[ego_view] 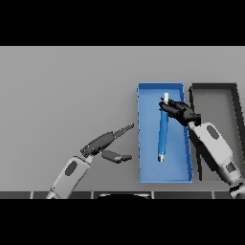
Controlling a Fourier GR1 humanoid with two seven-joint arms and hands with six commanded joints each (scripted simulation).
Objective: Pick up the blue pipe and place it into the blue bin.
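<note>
Holding the blue pipe (163,134) over the blue bin (143,143), we saw no writing or labels anywhere.

Our left hand (106,145) rested over the grey table (62,95) left of the bin, fingers straight and relaxed, grasping nothing. Inside the bin's outline the pipe lay lengthwise, white tip at the far end. Our right hand (178,111) had its fingers curled round the pipe's upper end. Right of it sat a dark bin (235,95), just beside the blue one.
</note>
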